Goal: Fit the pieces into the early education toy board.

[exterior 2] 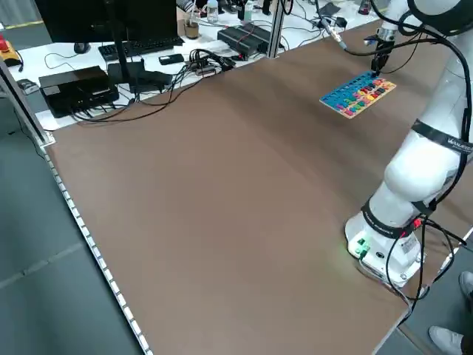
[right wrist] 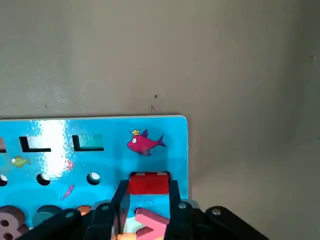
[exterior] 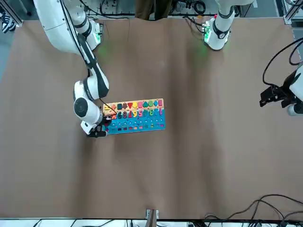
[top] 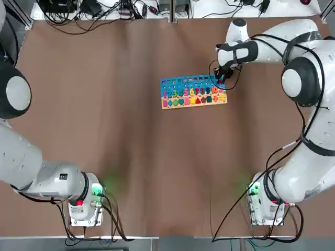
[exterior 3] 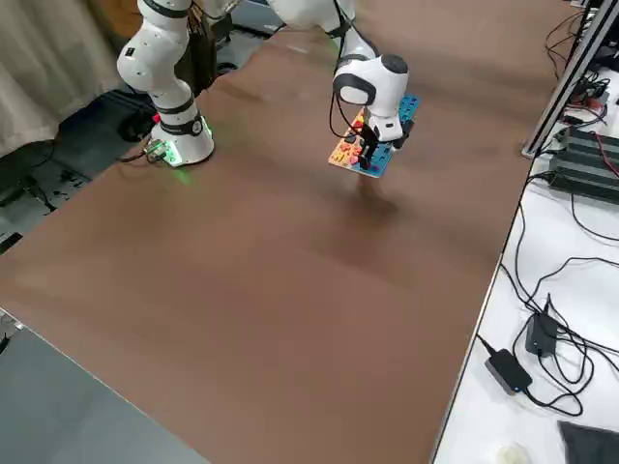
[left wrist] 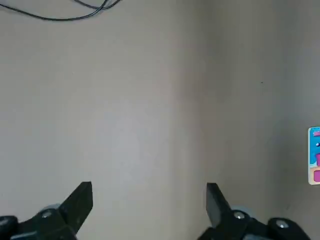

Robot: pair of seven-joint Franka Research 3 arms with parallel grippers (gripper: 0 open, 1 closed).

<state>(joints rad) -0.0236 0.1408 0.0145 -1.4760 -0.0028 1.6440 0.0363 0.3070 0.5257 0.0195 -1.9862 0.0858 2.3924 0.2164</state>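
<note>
Right tool (right wrist: pixel 146 200) grips red piece (right wrist: pixel 148 183) lying crosswise between its fingers over board (right wrist: pixel 100 150).

1. The right claw (right wrist: pixel 146 210) has its fingers on either side of the red piece (right wrist: pixel 148 183) in its wrist view.
2. The board (left wrist: pixel 314 155) is cut off at the left wrist view's edge.
3. From overhead, the shapes on the board are clear enough to name.

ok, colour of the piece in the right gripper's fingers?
Red piece, held by the right gripper over the blue board; clearest in the right wrist view.
</note>
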